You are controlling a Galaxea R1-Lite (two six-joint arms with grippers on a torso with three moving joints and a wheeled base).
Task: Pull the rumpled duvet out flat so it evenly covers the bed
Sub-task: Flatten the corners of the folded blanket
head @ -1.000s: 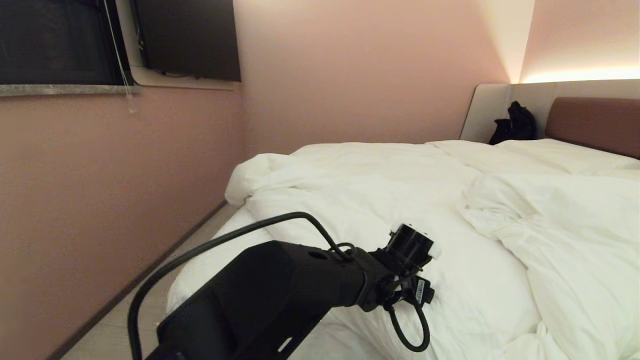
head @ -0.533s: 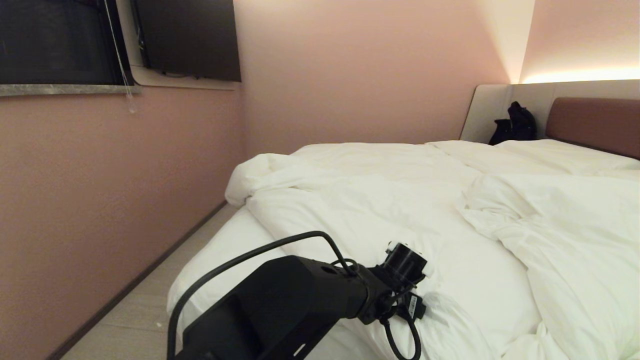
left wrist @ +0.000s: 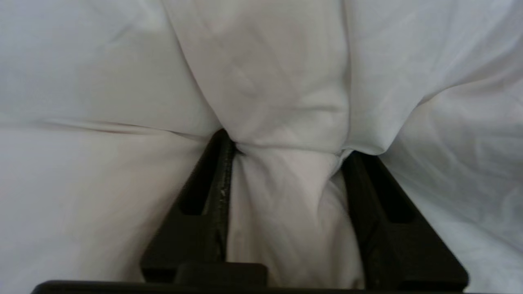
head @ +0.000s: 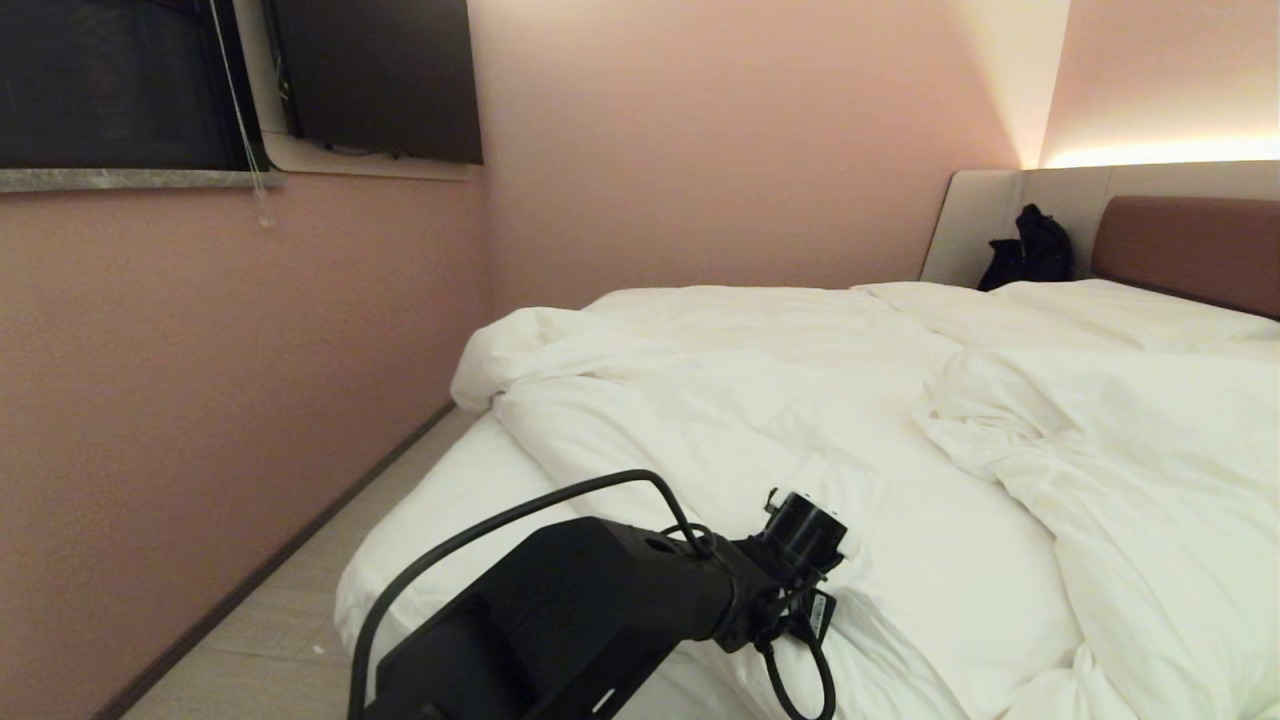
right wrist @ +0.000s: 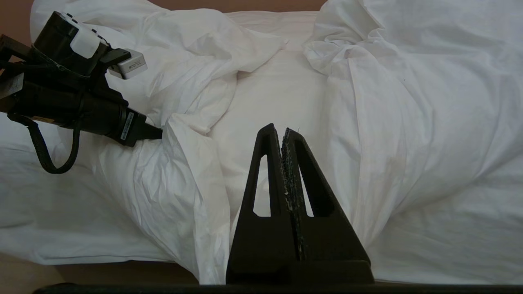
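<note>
Left gripper point(left wrist: 286, 151) dropped onto duvet point(head: 800, 400) near foot of bed point(head: 420, 530), jaws closing around a fold; looks pinched, grip probably not firm. Pull next

Duvet point(head: 800, 400): soft white cloth, matt, creased. Left gripper point(left wrist: 286, 155): matt black plastic fingers. Headboard point(head: 1190, 245): smooth mauve-brown padding, upper right of frame.

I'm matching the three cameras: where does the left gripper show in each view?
Head view: left gripper low centre, fingers hidden, pressed into the duvet.
Left wrist view: both fingers low in the picture, a fold of duvet between them.
Right wrist view: upper left, at the duvet's edge.
Shared landmark: the duvet.
</note>
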